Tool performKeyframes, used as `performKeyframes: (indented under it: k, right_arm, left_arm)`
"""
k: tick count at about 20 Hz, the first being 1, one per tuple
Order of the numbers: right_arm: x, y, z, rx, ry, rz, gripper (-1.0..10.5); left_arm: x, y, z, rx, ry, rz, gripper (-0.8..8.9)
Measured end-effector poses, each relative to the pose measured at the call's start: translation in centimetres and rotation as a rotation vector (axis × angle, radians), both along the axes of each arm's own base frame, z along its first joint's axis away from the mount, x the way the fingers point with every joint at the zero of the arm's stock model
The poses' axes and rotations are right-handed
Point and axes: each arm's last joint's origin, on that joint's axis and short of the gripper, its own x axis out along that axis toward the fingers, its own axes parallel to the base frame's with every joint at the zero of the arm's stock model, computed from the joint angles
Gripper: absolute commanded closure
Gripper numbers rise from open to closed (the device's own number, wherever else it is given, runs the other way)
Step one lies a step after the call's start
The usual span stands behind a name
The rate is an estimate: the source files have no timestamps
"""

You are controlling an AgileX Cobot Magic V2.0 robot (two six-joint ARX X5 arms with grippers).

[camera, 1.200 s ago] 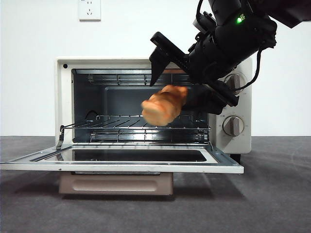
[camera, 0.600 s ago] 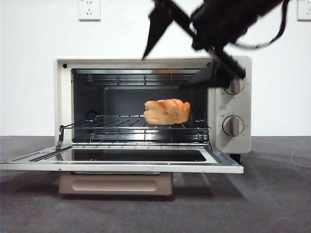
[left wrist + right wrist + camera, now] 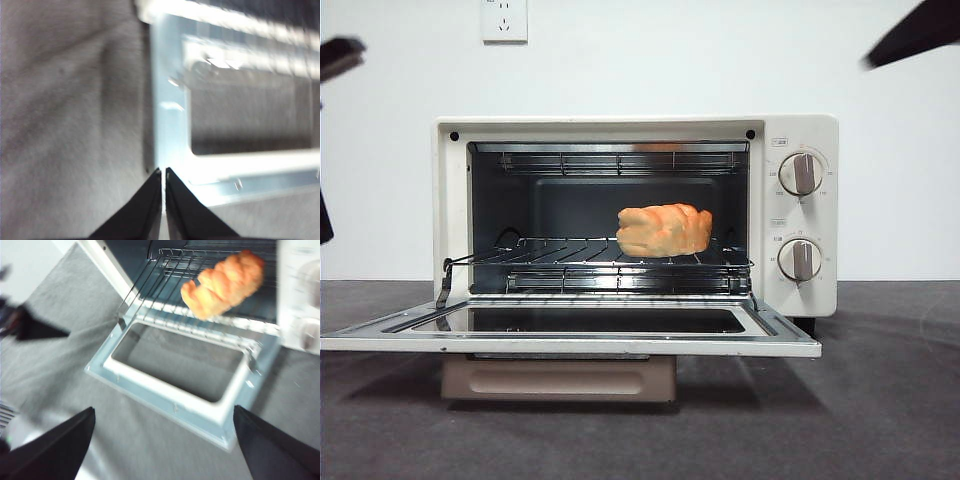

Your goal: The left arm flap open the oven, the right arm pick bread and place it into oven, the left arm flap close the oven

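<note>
1. We see the oven (image 3: 635, 215) on the table (image 3: 880, 400), door dropped flat.
2. Our right claw (image 3: 162, 440), jaws spread wide and empty, hangs above the door; our left claw (image 3: 164, 175) is pinched closed.
3. The bread (image 3: 664, 230) sits on the wire rack (image 3: 570, 262), right of centre.

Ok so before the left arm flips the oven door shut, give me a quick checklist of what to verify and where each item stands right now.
1. Bread fully on the wire rack, inside the oven: ok.
2. Right gripper released, jaws wide open, outside the oven: ok.
3. Door path free, nothing lying on it: ok.
4. Rack pushed in far enough for the door to shut: cannot tell.
5. Left gripper near the door edge, jaws shut: ok.
6. Left gripper under the handle for lifting: cannot tell.
</note>
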Motion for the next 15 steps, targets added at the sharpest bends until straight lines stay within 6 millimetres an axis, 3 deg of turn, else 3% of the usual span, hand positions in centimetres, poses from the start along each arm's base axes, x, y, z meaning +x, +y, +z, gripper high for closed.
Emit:
performKeyframes:
  k: [2,6,9,15]
  right_arm:
    - [-1.7,-1.7,0.3,0.01,-0.019,-0.007,5.1]
    - [-3.9,-4.2,1.3,0.078,-0.132,-0.074,5.1]
    - [-4.7,-5.2,1.6,0.108,-0.185,-0.117,5.1]
    - [-4.8,-5.3,1.8,0.13,-0.206,-0.121,5.1]
  left_arm:
    - [0.6,1.2,-2.3,-0.031,0.06,0.044,8.0]
    - [-0.4,1.8,-6.8,-0.105,0.175,0.056,8.0]
    - [-0.6,1.7,-7.3,-0.153,0.168,0.034,8.0]
    - [-0.2,1.5,-8.0,-0.222,0.203,0.003,8.0]
